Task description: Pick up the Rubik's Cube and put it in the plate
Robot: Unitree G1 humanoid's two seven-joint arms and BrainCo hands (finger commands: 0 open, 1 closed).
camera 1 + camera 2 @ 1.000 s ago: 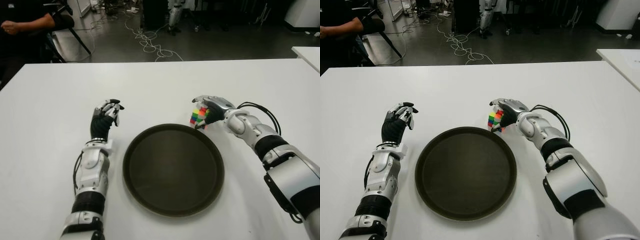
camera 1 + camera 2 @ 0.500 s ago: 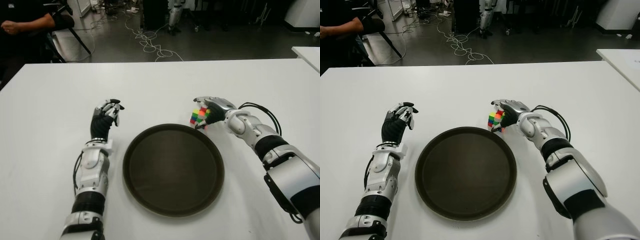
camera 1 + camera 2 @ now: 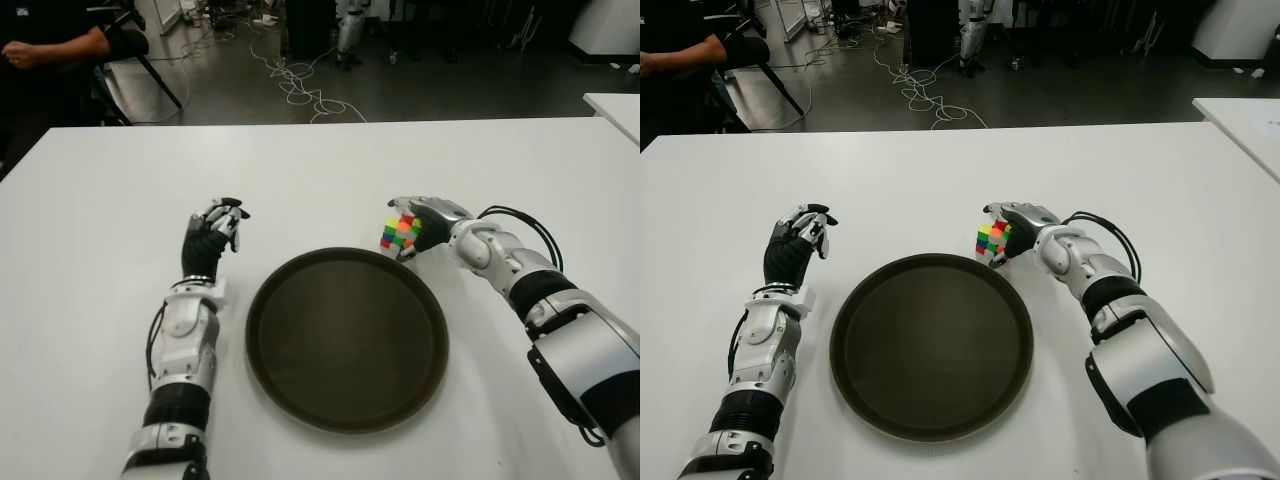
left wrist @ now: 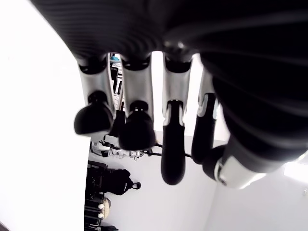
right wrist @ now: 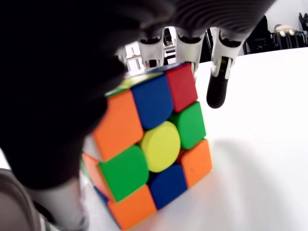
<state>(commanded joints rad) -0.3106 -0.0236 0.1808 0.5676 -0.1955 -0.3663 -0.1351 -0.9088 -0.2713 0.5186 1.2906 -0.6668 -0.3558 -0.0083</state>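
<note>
The Rubik's Cube (image 3: 400, 233) shows just beyond the far right rim of the dark round plate (image 3: 252, 330) on the white table (image 3: 100, 250). My right hand (image 3: 420, 224) is shut on it from the right side. In the right wrist view the cube (image 5: 154, 144) sits tilted in the hand, with fingers (image 5: 217, 82) behind it and a shadow on the table below. I cannot tell whether it still touches the table. Nothing lies in the plate. My left hand (image 3: 210, 235) shows left of the plate, its fingers (image 4: 137, 130) loosely bent around nothing.
Beyond the table's far edge a person (image 3: 50, 40) sits at the far left beside a chair. Cables (image 3: 300, 90) lie on the dark floor there. The corner of another white table (image 3: 615, 105) shows at the right.
The cube has stayed about where it was in my right hand, which shifted only a little. My left hand has not moved.
</note>
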